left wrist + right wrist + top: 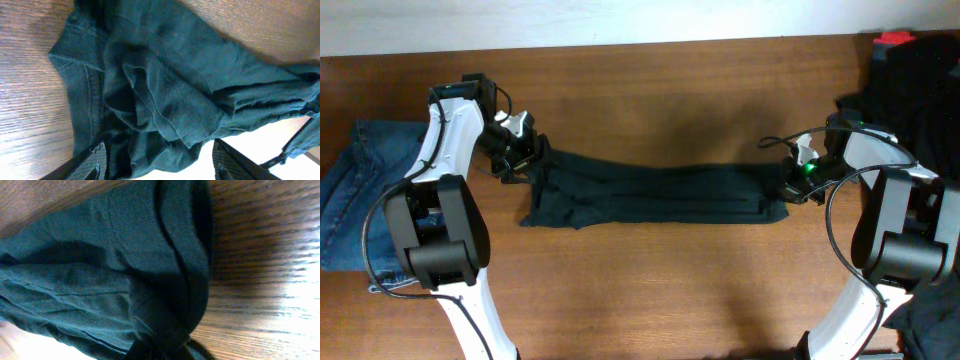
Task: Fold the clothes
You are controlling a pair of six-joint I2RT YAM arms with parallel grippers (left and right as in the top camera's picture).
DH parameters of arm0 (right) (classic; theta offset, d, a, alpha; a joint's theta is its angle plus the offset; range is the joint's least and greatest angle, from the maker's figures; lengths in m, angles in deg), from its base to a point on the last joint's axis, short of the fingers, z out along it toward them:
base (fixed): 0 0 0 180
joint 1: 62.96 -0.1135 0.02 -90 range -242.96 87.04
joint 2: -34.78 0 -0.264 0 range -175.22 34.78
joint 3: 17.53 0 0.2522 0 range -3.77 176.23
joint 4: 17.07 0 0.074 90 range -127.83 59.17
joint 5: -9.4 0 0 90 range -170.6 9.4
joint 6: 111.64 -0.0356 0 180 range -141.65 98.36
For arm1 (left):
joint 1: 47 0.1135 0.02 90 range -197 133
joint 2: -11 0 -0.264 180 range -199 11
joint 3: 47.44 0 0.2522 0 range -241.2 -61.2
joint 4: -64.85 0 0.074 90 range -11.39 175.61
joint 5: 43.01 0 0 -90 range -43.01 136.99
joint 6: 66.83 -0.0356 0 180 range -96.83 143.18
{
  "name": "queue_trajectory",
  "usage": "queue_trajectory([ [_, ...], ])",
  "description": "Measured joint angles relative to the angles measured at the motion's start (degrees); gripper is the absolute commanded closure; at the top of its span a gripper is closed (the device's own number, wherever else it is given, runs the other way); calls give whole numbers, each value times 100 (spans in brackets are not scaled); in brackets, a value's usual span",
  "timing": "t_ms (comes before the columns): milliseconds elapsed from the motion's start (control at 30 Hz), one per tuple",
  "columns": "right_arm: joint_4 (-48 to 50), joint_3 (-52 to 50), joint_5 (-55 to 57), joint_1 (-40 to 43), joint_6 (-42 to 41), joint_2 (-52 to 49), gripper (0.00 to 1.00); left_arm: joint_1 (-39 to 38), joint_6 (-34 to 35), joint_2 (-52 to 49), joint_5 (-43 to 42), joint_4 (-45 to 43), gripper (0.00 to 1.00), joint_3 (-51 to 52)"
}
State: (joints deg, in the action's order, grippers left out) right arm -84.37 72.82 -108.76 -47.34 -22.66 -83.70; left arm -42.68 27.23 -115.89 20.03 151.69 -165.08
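1. The black T-shirt [650, 195] lies on the bench [660, 90], drawn out into a long, narrow, creased band. It runs from the left claw [520, 158] at one end to the right claw [788, 186] at the other.
2. Right claw: it is closed tight on the end of the T-shirt. In its wrist view the cloth [100, 280] gathers to a pinch at the bottom edge, where the jaws sit. A ribbed, stitched edge of the shirt curves just ahead of them, over bare wood.
3. Left claw: its jaws stand well apart. In its wrist view the two fingers [92, 161] show at the bottom edge with bunched folds of the shirt [165, 95] between them and ahead of them. A bright gap shows between the cloth and one finger, so nothing is clamped.
4. Just ahead of the left claw and to one side, a ribbed band of the shirt lies flat on the wood.
5. On the outer side of the left claw, away from the shirt, blue jeans [350, 200] lie at the bench's edge, apart from the claw.
6. Behind and outside the right claw sits a heap of dark clothes [920, 75], with something red [894, 40] at its top edge, too little in view to name.
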Motion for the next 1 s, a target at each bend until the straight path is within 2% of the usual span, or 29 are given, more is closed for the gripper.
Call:
queue_trajectory([
  [100, -323, 192, 105, 131, -7, -13, 96, 0, -2, 22, 0, 0, 34, -2],
  [233, -1362, 1314, 656, 490, 109, -90, 96, 0, -2, 437, 2, -175, 33, -2],
  [333, -1729, 2105, 837, 490, 160, -90, 96, 0, -4, 721, 0, -240, 33, -7],
  [467, -2061, 2579, 957, 295, 188, -85, 96, 0, -4, 835, 0, -238, 33, -44],
  [633, -2293, 2649, 1064, -544, 210, -85, 96, 0, -4, 835, 0, -238, 33, -44],
  [1000, -2076, 2649, 1510, -2568, -157, -85, 96, 0, -4, 835, 0, -238, 33, -44],
])
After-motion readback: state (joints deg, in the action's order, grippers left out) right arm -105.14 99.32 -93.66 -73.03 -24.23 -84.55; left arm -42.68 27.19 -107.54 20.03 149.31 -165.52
